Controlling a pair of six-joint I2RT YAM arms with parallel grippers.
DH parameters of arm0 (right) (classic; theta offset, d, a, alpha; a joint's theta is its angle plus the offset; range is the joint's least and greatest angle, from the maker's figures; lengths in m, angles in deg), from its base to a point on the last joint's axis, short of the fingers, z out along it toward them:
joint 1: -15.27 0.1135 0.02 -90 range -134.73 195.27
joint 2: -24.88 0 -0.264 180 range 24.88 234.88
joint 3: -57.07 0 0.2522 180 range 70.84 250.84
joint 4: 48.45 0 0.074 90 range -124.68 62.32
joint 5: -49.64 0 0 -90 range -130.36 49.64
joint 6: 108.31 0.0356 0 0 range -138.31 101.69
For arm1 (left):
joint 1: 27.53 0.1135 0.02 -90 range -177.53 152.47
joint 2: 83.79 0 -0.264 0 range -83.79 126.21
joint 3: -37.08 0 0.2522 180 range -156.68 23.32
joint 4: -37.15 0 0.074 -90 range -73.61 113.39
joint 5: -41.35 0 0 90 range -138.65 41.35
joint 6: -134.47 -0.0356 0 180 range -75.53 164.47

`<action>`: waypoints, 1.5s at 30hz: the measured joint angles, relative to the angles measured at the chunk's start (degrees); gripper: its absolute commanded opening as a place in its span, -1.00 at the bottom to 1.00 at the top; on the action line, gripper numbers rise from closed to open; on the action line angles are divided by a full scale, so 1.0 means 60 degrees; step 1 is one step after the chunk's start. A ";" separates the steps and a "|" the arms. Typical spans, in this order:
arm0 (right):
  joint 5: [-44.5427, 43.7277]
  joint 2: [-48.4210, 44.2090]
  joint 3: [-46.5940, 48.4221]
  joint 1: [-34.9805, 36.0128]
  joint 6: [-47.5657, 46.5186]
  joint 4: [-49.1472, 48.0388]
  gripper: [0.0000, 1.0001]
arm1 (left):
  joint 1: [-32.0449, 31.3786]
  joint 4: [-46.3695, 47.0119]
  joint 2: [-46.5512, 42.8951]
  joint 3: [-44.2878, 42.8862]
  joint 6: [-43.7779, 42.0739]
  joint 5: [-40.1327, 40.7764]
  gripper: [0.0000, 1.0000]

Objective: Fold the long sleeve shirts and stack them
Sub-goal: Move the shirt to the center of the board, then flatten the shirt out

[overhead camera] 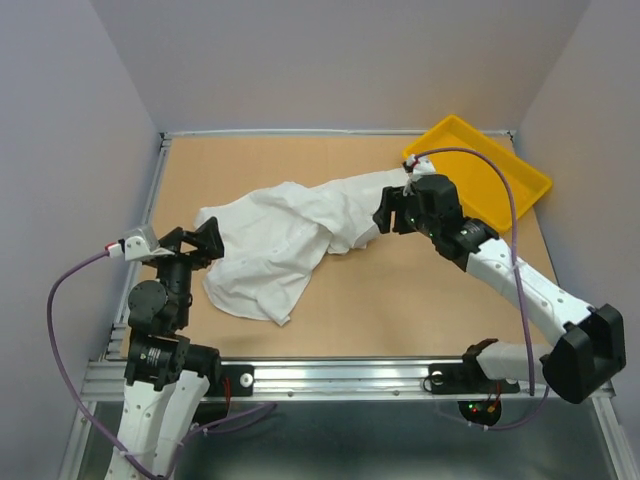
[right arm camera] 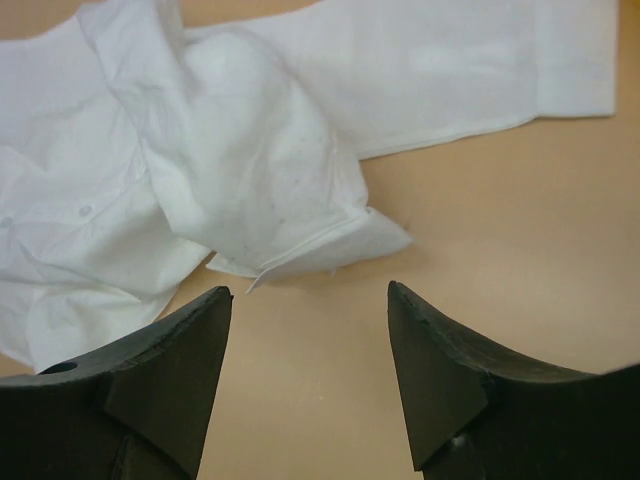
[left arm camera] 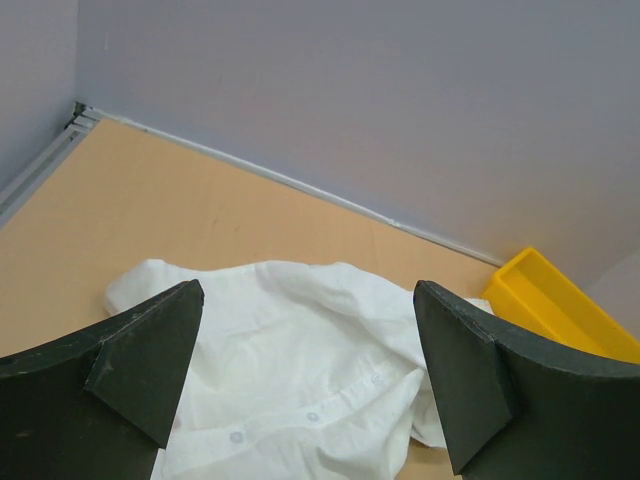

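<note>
While white button-front shirt [overhead camera: 270, 245] lies crumpled mid-surface [overhead camera: 420, 300], sleeve reaching toward yellow tray [overhead camera: 520, 185], no fold made, nothing stacked. Left gripper [overhead camera: 205, 245] fingers apart beside shirt edge; right gripper [overhead camera: 382, 213] fingers apart near sleeve. Both empty.

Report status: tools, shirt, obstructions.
Left tool open, empty, by shirt. Right tool open, empty, near sleeve. Shirt crumpled, unfolded. Yellow tray at far corner, not blocking.

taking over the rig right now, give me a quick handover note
Left gripper: open, empty, at the white shirt's left edge.
Right gripper: open, empty, well above the table beside a bunched sleeve.
Shirt: crumpled mid-table, one sleeve stretched toward the yellow tray; only one shirt visible.
Done: nothing folded or stacked.
Left: flatten, fold, stack.
</note>
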 measured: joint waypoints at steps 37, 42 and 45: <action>-0.0856 0.8706 0.5916 -0.2386 0.1071 -0.0743 0.08 | 0.1031 -0.1424 0.6739 -0.1887 0.1322 -0.0426 0.97; 0.0189 0.9766 0.7544 -0.2386 0.0729 -0.0885 0.27 | 0.1129 -0.1468 0.6692 -0.1810 0.1271 -0.0423 0.97; 0.0922 0.9828 0.7726 -0.2386 0.0528 -0.0867 0.77 | 0.1195 -0.1457 0.6699 -0.1810 0.1260 -0.0426 0.97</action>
